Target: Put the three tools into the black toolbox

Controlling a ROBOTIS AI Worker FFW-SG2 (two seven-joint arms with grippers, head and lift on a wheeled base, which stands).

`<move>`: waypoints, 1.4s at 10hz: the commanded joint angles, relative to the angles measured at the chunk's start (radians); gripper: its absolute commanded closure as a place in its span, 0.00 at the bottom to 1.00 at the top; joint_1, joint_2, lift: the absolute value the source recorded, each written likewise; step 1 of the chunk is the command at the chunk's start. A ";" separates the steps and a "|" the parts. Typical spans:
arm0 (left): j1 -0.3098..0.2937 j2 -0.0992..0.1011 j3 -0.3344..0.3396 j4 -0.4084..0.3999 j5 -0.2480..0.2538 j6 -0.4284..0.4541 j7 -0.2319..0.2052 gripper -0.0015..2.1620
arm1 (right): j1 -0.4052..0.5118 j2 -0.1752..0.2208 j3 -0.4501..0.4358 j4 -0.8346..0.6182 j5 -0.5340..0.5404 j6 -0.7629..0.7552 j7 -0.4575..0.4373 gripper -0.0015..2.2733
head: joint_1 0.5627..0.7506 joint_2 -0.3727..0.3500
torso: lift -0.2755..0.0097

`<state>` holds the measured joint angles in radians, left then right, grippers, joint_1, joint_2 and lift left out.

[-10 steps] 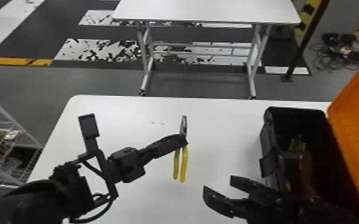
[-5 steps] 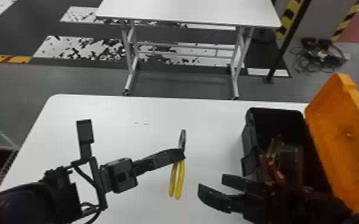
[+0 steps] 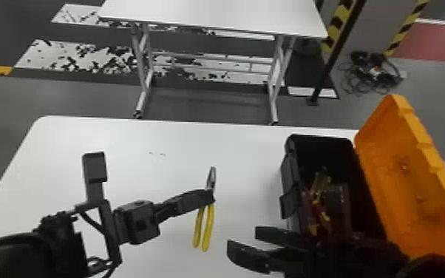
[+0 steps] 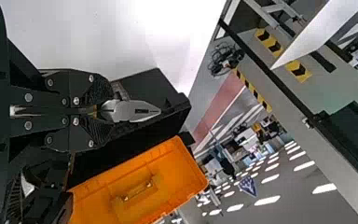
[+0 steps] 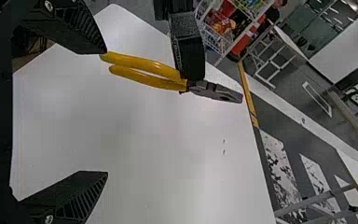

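Note:
In the head view my left gripper (image 3: 210, 196) is shut on the yellow-handled pliers (image 3: 205, 227), which hang handles down over the table. The left wrist view has the pliers' grey head (image 4: 133, 111) sticking out past my left gripper's tips (image 4: 106, 111). My right gripper (image 3: 242, 236) stands open between the pliers and the black toolbox (image 3: 292, 181). In the right wrist view, the yellow handles (image 5: 144, 72) extend near one finger of my right gripper (image 5: 106, 112), with nothing held between its fingers. Other tools (image 3: 319, 212) lie inside the toolbox, partly dark.
The toolbox's orange lid (image 3: 406, 177) is swung up on its right side. The white table (image 3: 122, 136) carries the toolbox at its right. Behind it stands a second white table (image 3: 214, 14), with a dark pole (image 3: 334, 55) and a cable pile (image 3: 375, 72) on the floor.
The head view has turned rightward, shifting the table and toolbox left. The pliers and left gripper have come closer to my right gripper, which remains open.

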<state>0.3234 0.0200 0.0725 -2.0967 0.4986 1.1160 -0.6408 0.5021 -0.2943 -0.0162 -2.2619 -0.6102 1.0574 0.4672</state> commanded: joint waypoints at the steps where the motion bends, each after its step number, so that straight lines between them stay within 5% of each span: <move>1: 0.003 -0.005 0.000 0.009 -0.012 -0.015 0.001 0.64 | -0.005 -0.002 -0.001 -0.024 -0.022 0.043 0.002 0.03 | 0.70 0.41 | 0.79; 6: -0.001 -0.006 -0.051 0.007 -0.022 -0.012 0.006 0.64 | -0.034 0.015 0.082 -0.048 0.032 0.074 -0.013 0.03 | 0.70 0.46 | 0.79; 14: 0.020 -0.020 -0.111 -0.008 -0.051 -0.012 0.020 0.64 | -0.063 0.018 0.124 0.005 0.070 0.031 -0.016 0.07 | 0.70 0.39 | 0.79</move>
<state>0.3413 0.0001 -0.0390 -2.1022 0.4490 1.1036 -0.6213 0.4400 -0.2761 0.1028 -2.2618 -0.5443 1.0933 0.4509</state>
